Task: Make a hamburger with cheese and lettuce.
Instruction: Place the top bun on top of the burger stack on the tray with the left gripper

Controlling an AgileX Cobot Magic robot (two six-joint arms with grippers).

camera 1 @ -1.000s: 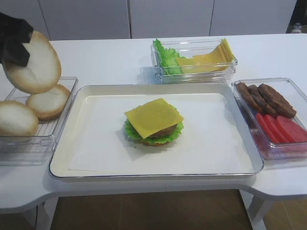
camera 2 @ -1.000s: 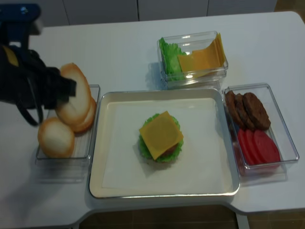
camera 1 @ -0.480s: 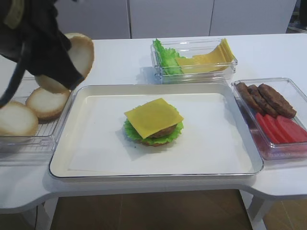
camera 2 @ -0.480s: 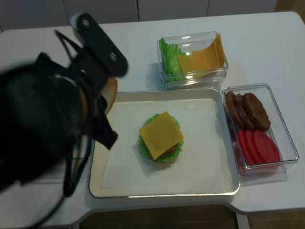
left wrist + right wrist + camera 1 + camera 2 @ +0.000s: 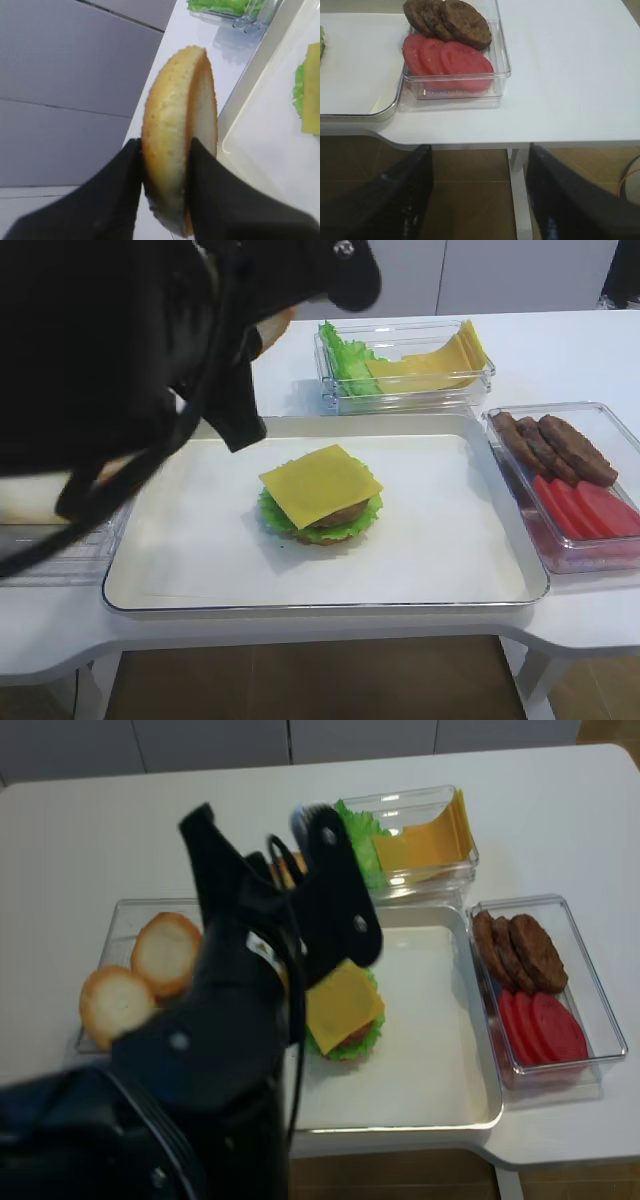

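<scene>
On tray: hamburger (cheese topmost) | left fingers clamped on bun top | right fingers apart

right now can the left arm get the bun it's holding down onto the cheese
Probably yes: the left end effector grips the bun top beside the tray, and nothing lies on the cheese; the right end effector hangs off the table.

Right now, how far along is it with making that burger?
Mostly built. On the tray the hamburger already has its lettuce, a patty and the cheese on top, but no top bun. That part is in hand: the left hand is clamped on a bun half, held on edge near the tray. What is left is setting it on the cheese. The right hand hangs open off the table's edge.
</scene>
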